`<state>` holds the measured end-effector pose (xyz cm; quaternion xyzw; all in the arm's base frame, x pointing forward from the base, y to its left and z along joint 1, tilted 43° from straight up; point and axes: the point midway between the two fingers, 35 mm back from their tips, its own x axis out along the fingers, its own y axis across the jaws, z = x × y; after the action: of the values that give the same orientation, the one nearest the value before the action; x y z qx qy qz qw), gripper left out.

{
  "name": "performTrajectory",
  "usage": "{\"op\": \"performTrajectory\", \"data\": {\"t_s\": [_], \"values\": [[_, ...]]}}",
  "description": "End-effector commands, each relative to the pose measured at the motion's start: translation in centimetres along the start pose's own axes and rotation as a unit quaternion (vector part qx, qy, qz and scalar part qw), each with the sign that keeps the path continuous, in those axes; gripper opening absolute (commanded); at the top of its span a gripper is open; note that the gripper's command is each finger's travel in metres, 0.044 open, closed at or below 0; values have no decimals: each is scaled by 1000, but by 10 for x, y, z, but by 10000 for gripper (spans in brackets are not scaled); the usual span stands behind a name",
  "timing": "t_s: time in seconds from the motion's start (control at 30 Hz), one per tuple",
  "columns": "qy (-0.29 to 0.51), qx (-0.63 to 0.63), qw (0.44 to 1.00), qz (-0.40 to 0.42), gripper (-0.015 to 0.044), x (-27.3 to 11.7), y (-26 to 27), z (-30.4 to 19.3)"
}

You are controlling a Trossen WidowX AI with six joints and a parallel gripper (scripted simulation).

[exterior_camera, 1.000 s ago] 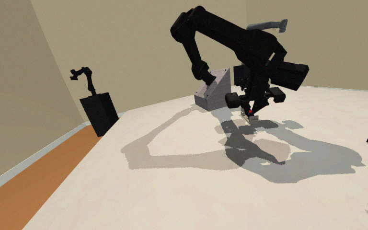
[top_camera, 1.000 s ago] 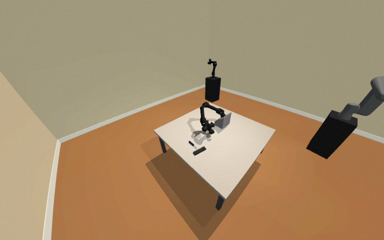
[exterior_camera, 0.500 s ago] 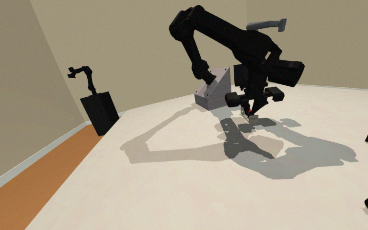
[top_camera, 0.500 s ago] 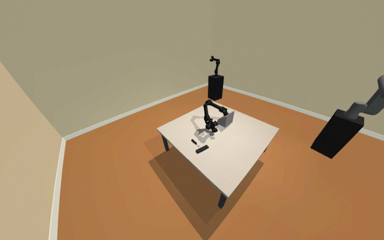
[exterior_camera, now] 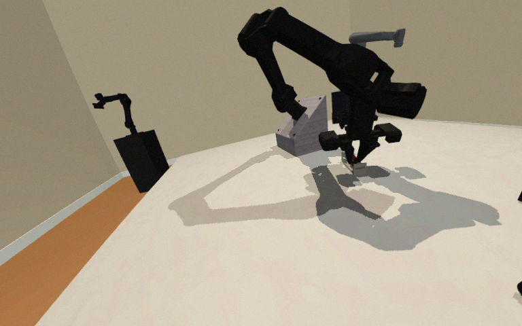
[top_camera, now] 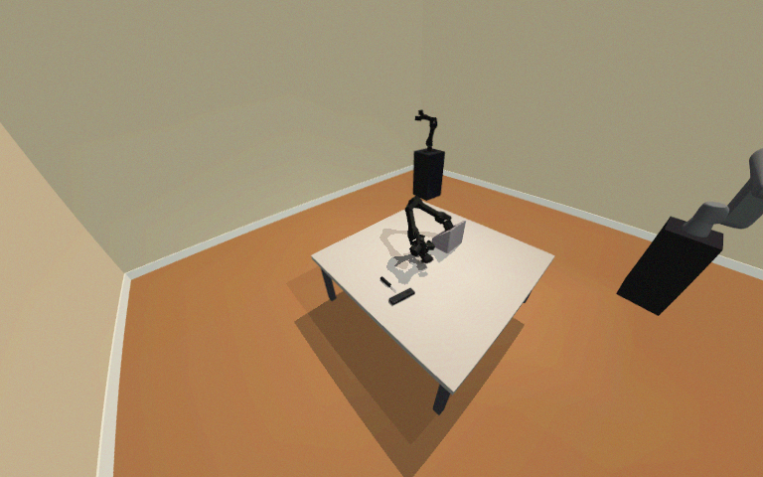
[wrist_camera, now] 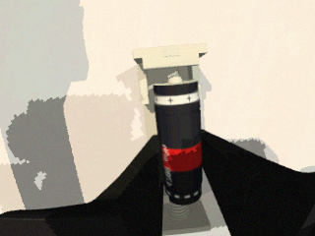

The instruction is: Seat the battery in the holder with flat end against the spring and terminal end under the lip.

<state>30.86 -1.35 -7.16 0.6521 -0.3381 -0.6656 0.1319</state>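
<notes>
The battery (wrist_camera: 178, 128) (exterior_camera: 354, 157) is dark with a red band and a white band marked with plus signs. My gripper (wrist_camera: 177, 140) (exterior_camera: 355, 160) is shut on the battery, one finger on each side of its lower half. The pale holder (wrist_camera: 169, 57) (exterior_camera: 360, 168) is under it on the table. In the wrist view the terminal nub (wrist_camera: 174, 77) shows just short of the lip, not covered by it. The flat end is near the coiled spring (wrist_camera: 178, 211). The battery is slightly askew to the holder. Its height above the holder floor and any contact with the spring are unclear.
A grey-mauve wedge mount (exterior_camera: 311, 134) (top_camera: 450, 238) stands behind the gripper at the arm's base. A small dark-handled tool (top_camera: 385, 281) and a black oblong object (top_camera: 401, 296) lie on the table (top_camera: 461, 326) (exterior_camera: 192, 276) near its left edge. Other arms stand on pedestals off the table.
</notes>
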Motion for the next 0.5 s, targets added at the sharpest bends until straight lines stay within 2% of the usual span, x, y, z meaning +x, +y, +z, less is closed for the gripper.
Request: {"op": "performTrajectory", "data": {"t_s": [0.0, 0.47], "values": [[22, 6, 1000, -3, 71, -2, 0, -5], [59, 9, 998, -2, 71, -1, 2, -4]]}}
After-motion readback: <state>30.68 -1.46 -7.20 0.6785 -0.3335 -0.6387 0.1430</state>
